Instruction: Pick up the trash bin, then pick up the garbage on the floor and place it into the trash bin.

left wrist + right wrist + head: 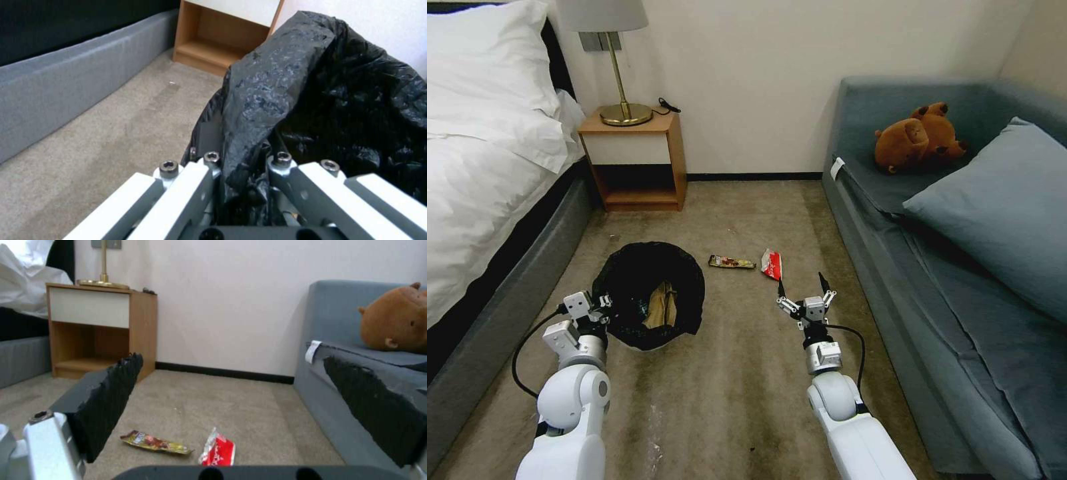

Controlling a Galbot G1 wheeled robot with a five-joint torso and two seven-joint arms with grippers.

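- Left gripper [602, 308], clamped on the black-bagged rim of the trash bin [650, 293], nearer the bed [474, 200] than the bin's middle.
- Tan paper wrapper [662, 305] inside the bin.
- Right gripper [804, 288], fingers spread apart, just short of the red-and-white packet [772, 264].
- Dark snack-bar wrapper [731, 262] on the carpet [720, 393], between bin and packet.

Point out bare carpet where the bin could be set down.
Bare carpet lies between the trash bin and the nightstand, and behind the right end effector along the sofa. It is clear around the snack-bar wrapper and red-and-white packet.
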